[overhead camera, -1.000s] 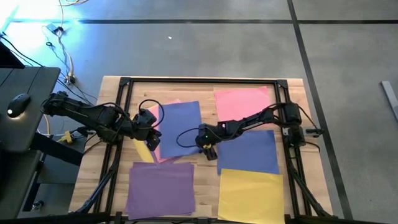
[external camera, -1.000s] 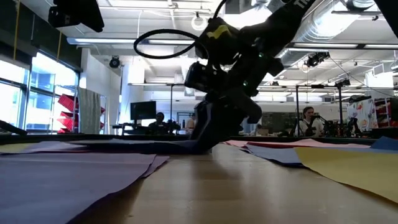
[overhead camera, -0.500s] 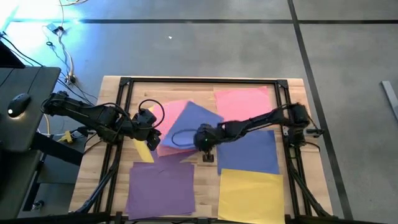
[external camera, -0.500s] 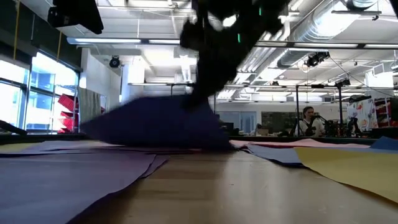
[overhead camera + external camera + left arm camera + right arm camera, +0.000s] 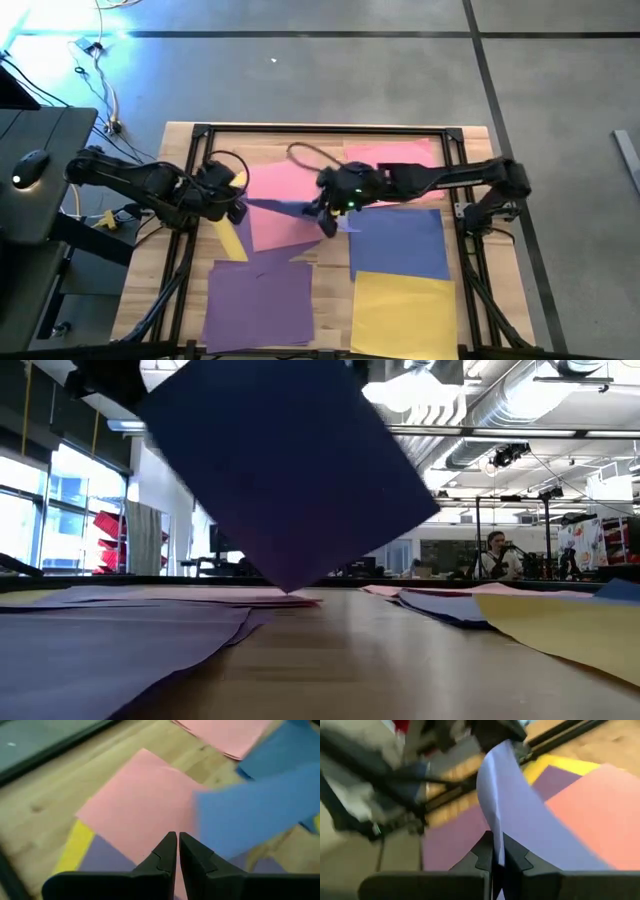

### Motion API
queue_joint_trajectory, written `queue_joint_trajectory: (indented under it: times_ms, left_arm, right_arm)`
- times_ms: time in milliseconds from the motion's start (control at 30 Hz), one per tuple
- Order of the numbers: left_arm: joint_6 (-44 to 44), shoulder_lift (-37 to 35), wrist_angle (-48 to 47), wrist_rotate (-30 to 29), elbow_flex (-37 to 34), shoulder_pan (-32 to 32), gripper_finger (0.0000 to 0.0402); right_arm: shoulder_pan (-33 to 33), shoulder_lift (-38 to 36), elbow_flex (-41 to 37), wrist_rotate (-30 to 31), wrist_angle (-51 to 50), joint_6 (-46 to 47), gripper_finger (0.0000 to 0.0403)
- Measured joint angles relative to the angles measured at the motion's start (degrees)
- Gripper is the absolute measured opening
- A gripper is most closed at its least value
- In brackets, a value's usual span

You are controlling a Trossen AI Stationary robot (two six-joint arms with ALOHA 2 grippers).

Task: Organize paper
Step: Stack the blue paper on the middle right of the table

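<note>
Two blue sheets: right gripper [image 5: 330, 222] jaws clamp one [image 5: 290, 207] aloft; left gripper [image 5: 237, 205] jaws together, empty

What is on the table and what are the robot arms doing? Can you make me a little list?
Lifted sheet: blue paper, held up off the table
Right gripper: jaws shut on the blue paper
Left gripper: jaws shut, holding nothing
Uncovered below: pink paper
Lying flat: purple paper, yellow paper

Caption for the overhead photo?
Right gripper lifts a blue sheet off a pink sheet.
</note>
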Motion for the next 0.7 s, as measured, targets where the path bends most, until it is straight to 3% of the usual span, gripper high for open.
queue_joint_trajectory:
  times_ms: [167,267,400,467,533,700]
  left_arm:
    - [2.4,-1.8,-1.7,-1.3,0.0,0.0,0.0000]
    - [3.9,-2.1,-1.6,-3.4,0.0,0.0,0.0000]
    - [6.6,-2.1,-1.5,-5.9,0.0,0.0,0.0000]
    - [7.7,-2.1,-1.6,-5.9,0.0,0.0,0.0000]
    - [8.6,-2.1,-1.6,-5.9,0.0,0.0,0.0000]
    - [9.5,-2.1,-1.5,-5.5,0.0,0.0,0.0000]
  right_arm:
    - [7.0,-9.7,-5.7,26.0,-9.4,17.2,0.0000]
    - [12.7,-14.8,-10.6,42.2,-17.0,35.5,0.0000]
    - [19.7,-17.1,-18.9,55.4,-27.8,65.9,0.0000]
    - [22.0,-17.1,-22.9,58.2,-33.0,78.8,0.0000]
    - [23.0,-16.9,-26.3,56.9,-37.2,88.2,0.0000]
    - [20.1,-17.0,-31.3,46.7,-36.9,88.6,0.0000]
